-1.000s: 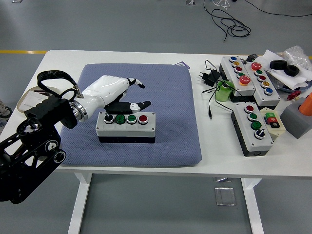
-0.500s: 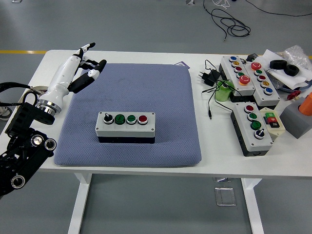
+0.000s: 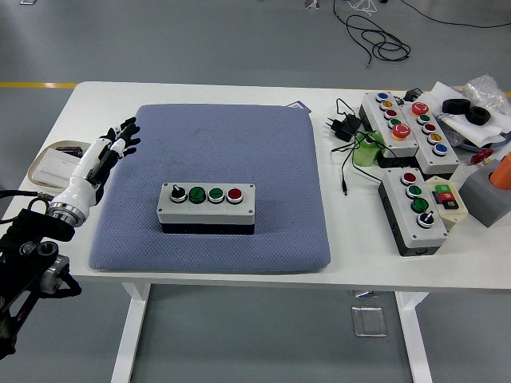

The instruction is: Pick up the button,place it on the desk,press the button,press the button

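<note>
Head view. Button box (image 3: pixel 206 206) flat on blue pad (image 3: pixel 239 136), near the pad's front edge, long side running left to right; four controls on top in a row: black knob, two green buttons, red button at the right end. Pad spread over the left and middle of white table (image 3: pixel 200 94).

Left hand (image 3: pixel 102 154) at the pad's left edge, well apart from the box, white back upward, dark fingers (image 3: pixel 125 132) stretched out loosely toward the far side, holding nothing. Black arm (image 3: pixel 28 263) entering from the lower left corner. Pale tray (image 3: pixel 49 163) just beside the hand on its left, partly hidden by the wrist.

Right of the pad, on bare table: black adapter (image 3: pixel 339 126) with a thin cable, something small and green (image 3: pixel 366 152) close by, two long control boxes (image 3: pixel 411 128) side by side with coloured buttons, a third box (image 3: pixel 413 209) nearer the front edge. Grey block (image 3: pixel 485 195) and orange piece (image 3: pixel 501 169) at the right border. Black cable (image 3: pixel 375 36) on the floor beyond the table.
</note>
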Robot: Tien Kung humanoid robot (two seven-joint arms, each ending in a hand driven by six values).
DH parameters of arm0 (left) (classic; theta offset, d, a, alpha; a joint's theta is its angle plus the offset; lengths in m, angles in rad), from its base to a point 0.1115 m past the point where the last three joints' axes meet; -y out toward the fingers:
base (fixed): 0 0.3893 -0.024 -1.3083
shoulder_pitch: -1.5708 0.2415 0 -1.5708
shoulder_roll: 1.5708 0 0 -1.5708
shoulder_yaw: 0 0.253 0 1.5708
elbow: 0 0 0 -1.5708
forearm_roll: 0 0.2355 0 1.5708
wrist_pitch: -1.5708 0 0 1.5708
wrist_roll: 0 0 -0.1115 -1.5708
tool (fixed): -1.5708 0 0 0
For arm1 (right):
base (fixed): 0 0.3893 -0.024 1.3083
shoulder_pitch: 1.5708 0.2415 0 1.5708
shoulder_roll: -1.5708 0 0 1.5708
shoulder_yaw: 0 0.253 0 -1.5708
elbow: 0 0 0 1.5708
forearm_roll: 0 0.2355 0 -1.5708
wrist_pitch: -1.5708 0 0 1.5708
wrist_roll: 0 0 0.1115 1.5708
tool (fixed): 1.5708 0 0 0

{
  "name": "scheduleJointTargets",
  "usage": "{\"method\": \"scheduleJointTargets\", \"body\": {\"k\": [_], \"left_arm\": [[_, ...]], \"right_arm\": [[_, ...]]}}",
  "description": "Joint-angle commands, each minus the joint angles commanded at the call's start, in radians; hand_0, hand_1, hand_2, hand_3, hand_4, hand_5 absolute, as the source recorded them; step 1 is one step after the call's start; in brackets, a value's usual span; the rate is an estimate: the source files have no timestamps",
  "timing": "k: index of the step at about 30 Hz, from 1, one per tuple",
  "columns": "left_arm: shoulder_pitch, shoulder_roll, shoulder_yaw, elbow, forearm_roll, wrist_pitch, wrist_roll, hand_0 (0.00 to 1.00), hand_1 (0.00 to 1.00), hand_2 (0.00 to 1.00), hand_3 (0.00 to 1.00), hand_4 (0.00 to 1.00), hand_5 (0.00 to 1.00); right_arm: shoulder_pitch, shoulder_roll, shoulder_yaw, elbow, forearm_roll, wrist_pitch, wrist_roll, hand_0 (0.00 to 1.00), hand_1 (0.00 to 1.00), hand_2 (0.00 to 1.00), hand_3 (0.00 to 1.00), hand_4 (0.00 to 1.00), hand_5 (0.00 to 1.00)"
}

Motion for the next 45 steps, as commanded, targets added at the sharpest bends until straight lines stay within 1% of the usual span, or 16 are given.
{"method": "scheduleJointTargets", "body": {"k": [2,7,9,10,14,22,26,45], "left_arm": [[0.005,0.005,-0.008,-0.002,-0.085,-0.01,0.003,0.815,0.847,0.899,0.912,0.738,0.998],[-0.001,0.01,-0.021,0.003,-0.292,-0.037,0.005,0.815,0.847,0.899,0.912,0.738,0.998],[-0.001,0.011,-0.024,0.004,-0.363,-0.044,0.008,0.816,0.85,0.896,0.911,0.734,0.998],[0.0,0.011,-0.026,0.004,-0.377,-0.046,0.009,0.816,0.85,0.896,0.911,0.734,0.998],[0.001,0.013,-0.028,0.007,-0.382,-0.056,0.012,0.822,0.854,0.897,0.906,0.732,0.998],[-0.009,0.008,-0.031,0.021,-0.366,-0.075,0.014,0.826,0.856,0.896,0.902,0.728,0.998],[-0.008,0.011,-0.028,0.021,-0.363,-0.082,0.016,0.828,0.857,0.894,0.9,0.725,0.998],[-0.011,0.014,-0.031,0.023,-0.36,-0.076,0.011,0.831,0.863,0.896,0.9,0.722,0.998]], "right_arm": [[-0.001,-0.001,0.0,0.0,0.001,0.0,0.001,0.631,0.5,0.621,0.563,0.301,0.226],[-0.002,-0.001,-0.001,0.0,-0.001,0.001,0.0,0.631,0.5,0.621,0.563,0.301,0.226],[-0.001,-0.002,-0.002,0.0,-0.001,0.002,0.0,0.631,0.497,0.62,0.563,0.301,0.226],[-0.001,-0.002,-0.002,0.0,0.0,0.002,0.0,0.631,0.497,0.62,0.563,0.301,0.226],[0.0,-0.002,-0.004,0.0,0.002,0.002,0.0,0.631,0.495,0.619,0.563,0.301,0.226],[0.004,-0.002,-0.002,0.0,0.002,0.0,0.001,0.631,0.494,0.619,0.563,0.301,0.226],[0.004,-0.001,0.001,0.0,0.0,0.001,0.0,0.631,0.494,0.619,0.563,0.301,0.226],[0.003,-0.002,-0.002,0.0,0.004,0.001,0.0,0.632,0.494,0.618,0.563,0.302,0.227]]}}
